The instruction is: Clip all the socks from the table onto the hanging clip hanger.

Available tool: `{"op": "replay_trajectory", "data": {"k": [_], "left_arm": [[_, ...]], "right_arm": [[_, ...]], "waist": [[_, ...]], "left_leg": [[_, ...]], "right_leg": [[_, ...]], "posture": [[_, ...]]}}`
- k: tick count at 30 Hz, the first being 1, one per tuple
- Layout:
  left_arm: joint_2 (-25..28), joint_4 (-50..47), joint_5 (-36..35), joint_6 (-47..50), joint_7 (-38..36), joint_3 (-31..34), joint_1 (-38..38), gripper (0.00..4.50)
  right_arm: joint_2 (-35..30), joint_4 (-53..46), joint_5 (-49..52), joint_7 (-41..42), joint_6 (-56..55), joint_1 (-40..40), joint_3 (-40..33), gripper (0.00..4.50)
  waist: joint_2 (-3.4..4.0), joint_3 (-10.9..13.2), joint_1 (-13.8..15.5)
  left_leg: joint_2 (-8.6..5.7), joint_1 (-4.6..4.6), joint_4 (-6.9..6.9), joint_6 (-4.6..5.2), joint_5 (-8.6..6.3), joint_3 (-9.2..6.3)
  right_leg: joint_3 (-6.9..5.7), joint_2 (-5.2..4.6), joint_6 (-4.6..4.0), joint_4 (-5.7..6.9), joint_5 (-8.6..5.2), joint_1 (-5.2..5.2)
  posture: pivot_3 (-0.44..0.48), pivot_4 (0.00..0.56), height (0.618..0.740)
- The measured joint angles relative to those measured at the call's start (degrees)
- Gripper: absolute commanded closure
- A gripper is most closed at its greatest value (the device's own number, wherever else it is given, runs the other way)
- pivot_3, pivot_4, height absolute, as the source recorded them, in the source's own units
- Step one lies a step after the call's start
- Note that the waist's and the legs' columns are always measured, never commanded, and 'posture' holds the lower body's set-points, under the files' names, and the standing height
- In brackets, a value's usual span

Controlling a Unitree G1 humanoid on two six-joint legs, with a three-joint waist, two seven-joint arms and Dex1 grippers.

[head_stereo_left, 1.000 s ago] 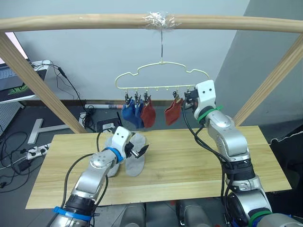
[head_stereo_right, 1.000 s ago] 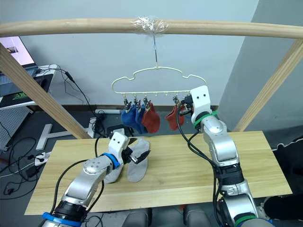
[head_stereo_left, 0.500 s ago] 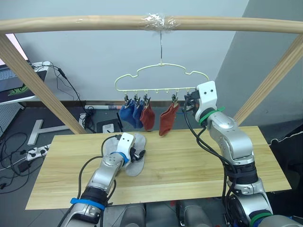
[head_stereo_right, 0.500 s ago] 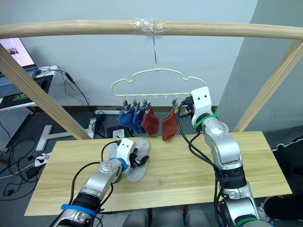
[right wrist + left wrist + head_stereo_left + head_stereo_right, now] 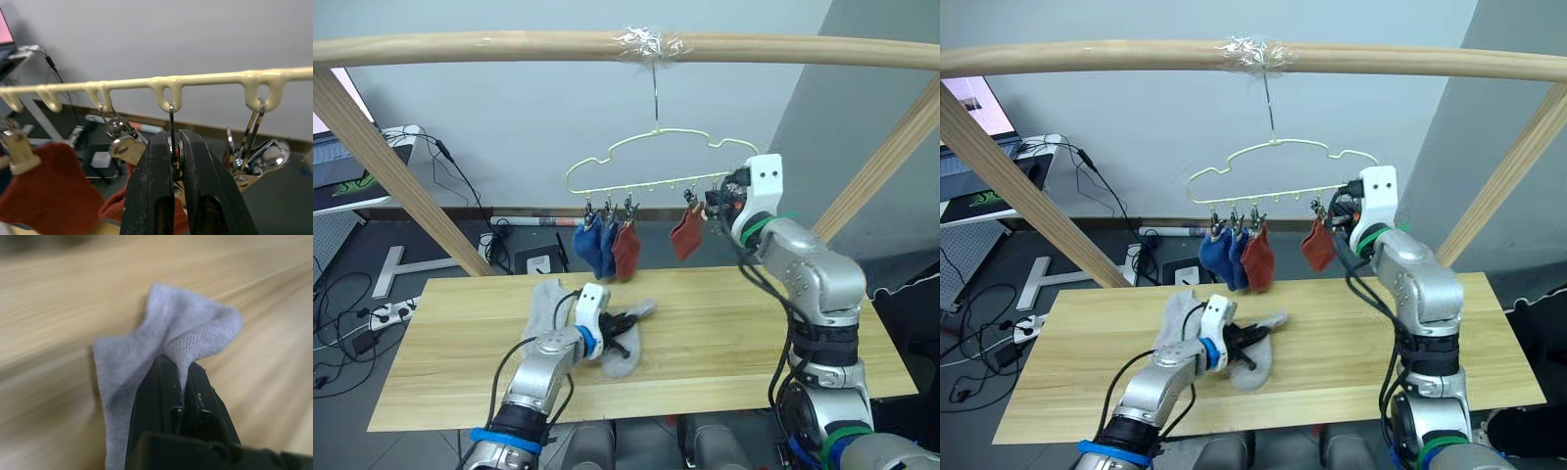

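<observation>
On the table [image 5: 754, 328], my left gripper [image 5: 623, 327] is shut on a fold of a light grey sock [image 5: 195, 328], pinched between the black fingers [image 5: 151, 391]. That sock [image 5: 628, 354] lies bunched on the wood. A second grey sock [image 5: 546, 298] lies flat just to its left. The clip hanger [image 5: 656, 157] hangs tilted from the rail. Two blue socks [image 5: 590, 245] and two rust red socks [image 5: 626, 251] [image 5: 687, 233] hang clipped to it. My right gripper [image 5: 172, 142] is shut on the wire of a clip under the hanger bar [image 5: 210, 78], beside the right-hand red sock [image 5: 54, 191].
A round wooden rail [image 5: 509, 44] spans the top, with slanted wooden posts [image 5: 401, 186] [image 5: 881, 166] on both sides. To the left of the table, cables and a power strip [image 5: 382, 313] lie on the floor, and a desk with a screen [image 5: 342, 166] stands at the far left.
My left gripper has closed on the grey sock and dragged it to the right. My right gripper has moved right and up, tilting the hanger and swinging the clipped socks that way.
</observation>
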Motion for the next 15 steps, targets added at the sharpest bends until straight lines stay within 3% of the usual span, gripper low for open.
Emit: {"op": "replay_trajectory", "data": {"k": [7,15], "left_arm": [[-7.7,-7.9,-3.7,-0.5,2.9,-0.3,-6.6,4.49],[-10.7,-7.0,-1.2,-6.9,7.4,-1.8,-9.5,4.49]], "right_arm": [[4.1,0.8,5.9,-5.4,22.2,-11.5,-17.7,4.50],[6.9,1.4,5.8,-8.6,29.6,-16.5,-23.9,4.50]], "waist": [[0.02,0.0,-0.1],[0.03,0.0,-0.1]], "left_leg": [[-0.01,0.00,-0.03,0.01,0.00,-0.01],[-0.04,-0.05,-0.06,0.01,-0.01,0.01]], "right_leg": [[-0.01,0.01,-0.01,-0.04,0.00,0.00],[0.01,0.00,0.00,-0.11,0.00,-0.04]], "posture": [[0.110,0.183,0.740],[0.094,0.182,0.740]]}}
